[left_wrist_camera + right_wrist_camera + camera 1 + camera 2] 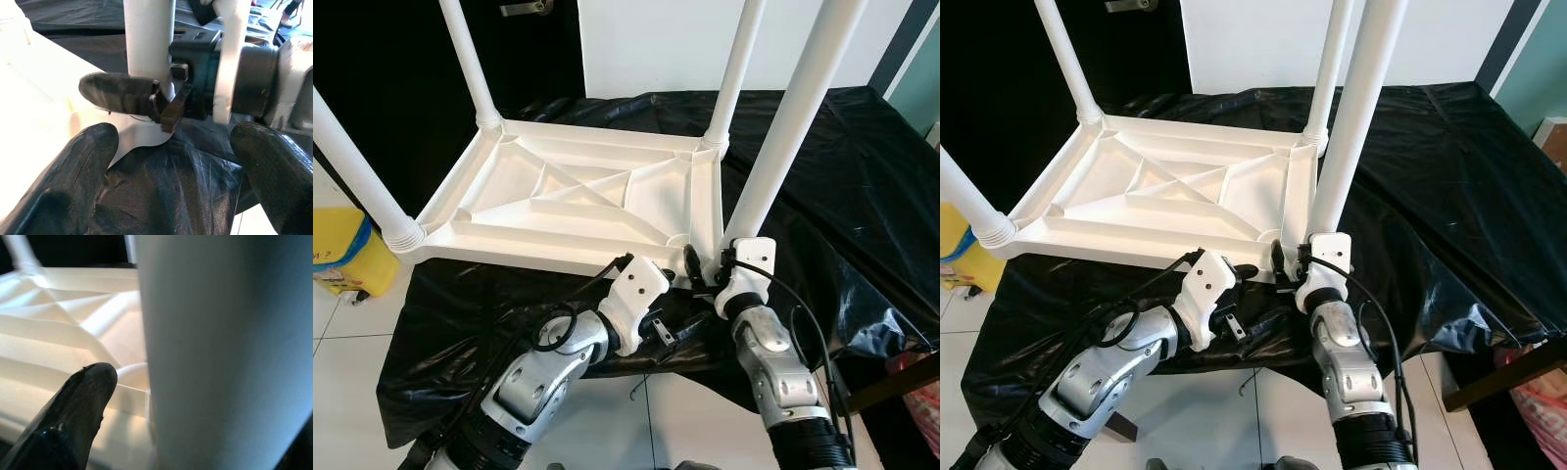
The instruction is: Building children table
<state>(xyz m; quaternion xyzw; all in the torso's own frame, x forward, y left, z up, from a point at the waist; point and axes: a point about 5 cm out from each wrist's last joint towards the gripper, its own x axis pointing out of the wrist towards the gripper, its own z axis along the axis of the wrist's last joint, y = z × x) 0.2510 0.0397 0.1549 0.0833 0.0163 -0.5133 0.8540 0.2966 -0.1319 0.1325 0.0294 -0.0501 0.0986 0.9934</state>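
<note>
white plastic children table [578, 196] is lying upside down, right claw [705, 266] open around near leg [783, 137]; left claw [166, 161] released.

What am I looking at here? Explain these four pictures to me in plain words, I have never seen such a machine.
This is a humanoid robot with two silver arms, each ending in a gripper of two long black fingers. The two wide pictures come from cameras in its head, looking down over its own arms. The two close-ups come from cameras on its wrists, looking along the fingers.

In front of it a white plastic children's table lies upside down on a crinkled black plastic sheet, with its four legs pointing up. The right gripper appears to be open around the base of the white round leg at the corner nearest the robot's right. The left gripper is open beside that same corner and holds nothing.
</note>
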